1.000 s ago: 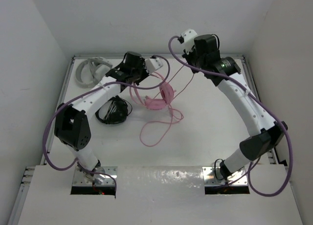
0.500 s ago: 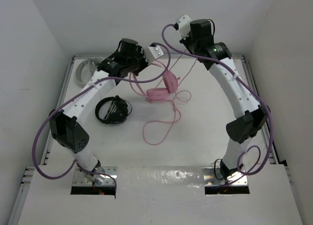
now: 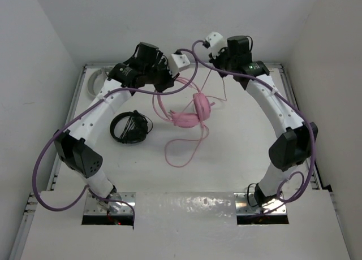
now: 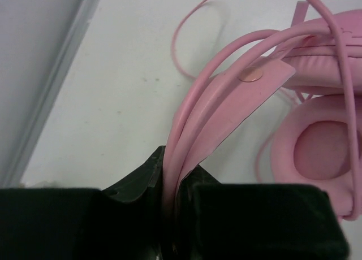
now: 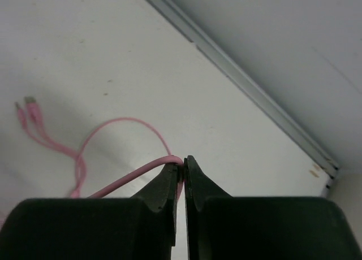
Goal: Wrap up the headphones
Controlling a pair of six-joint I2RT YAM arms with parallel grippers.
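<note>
Headphones (image 3: 192, 113), pink, are at the far middle of the table (image 3: 237, 152), between the two arms.

Overhead view: The left arm (image 3: 96, 110) reaches in from the left to the headband (image 3: 157, 104), which loops out to the left of the earcups (image 3: 186, 120). The right arm (image 3: 271, 107) reaches in from the right, above the far edge. A thin pink cable (image 3: 184, 152) trails from the cups in a loose loop toward the near side. Whether the cups rest on the table or hang above it cannot be told. A black set (image 3: 130, 127) lies well to the left. A grey set (image 3: 96, 82) lies at the far left corner, partly hidden by the arm.

Left wrist view: The left gripper (image 4: 172, 178) is clamped on the headband, whose pink strips run straight between the fingers. One cup shows its hollow cushion at the right.

Right wrist view: The right gripper (image 5: 182, 165) is pinched tight on the cable at the very tips. The cable runs off to the left and curls over the table. Two plug ends (image 5: 28, 110) lie at the left. The table's far rail (image 5: 254, 96) crosses behind.
</note>
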